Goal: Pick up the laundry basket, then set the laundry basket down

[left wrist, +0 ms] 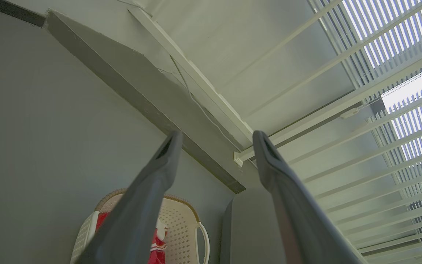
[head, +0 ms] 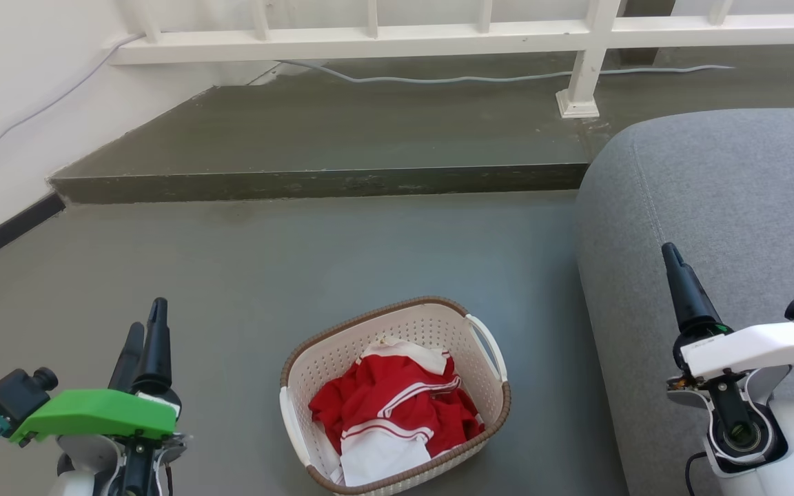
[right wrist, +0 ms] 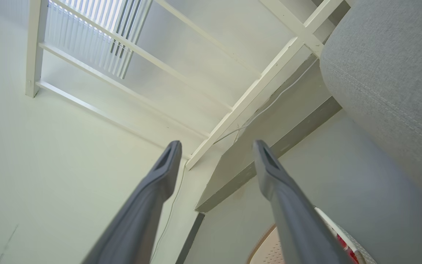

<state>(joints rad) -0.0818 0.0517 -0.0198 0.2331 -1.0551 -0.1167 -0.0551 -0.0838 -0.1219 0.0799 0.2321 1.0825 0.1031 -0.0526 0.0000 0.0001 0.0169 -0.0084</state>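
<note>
Laundry basket (head: 397, 331) (rounded-rectangular, perforated cream plastic under a brown woven-look rim) sat near centre on the smooth grey floor (head: 231, 275), holding crumpled red-and-white cloth (head: 390, 406). Left gripper (left wrist: 217, 136) and right gripper (right wrist: 216, 146) flanked it, tapered dark fingers spread wide, empty.

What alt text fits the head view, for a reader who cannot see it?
A cream laundry basket holding red and white clothes sits on the grey floor beside a grey sofa. The left gripper and right gripper hover at the lower corners, both clear of the basket.
</note>
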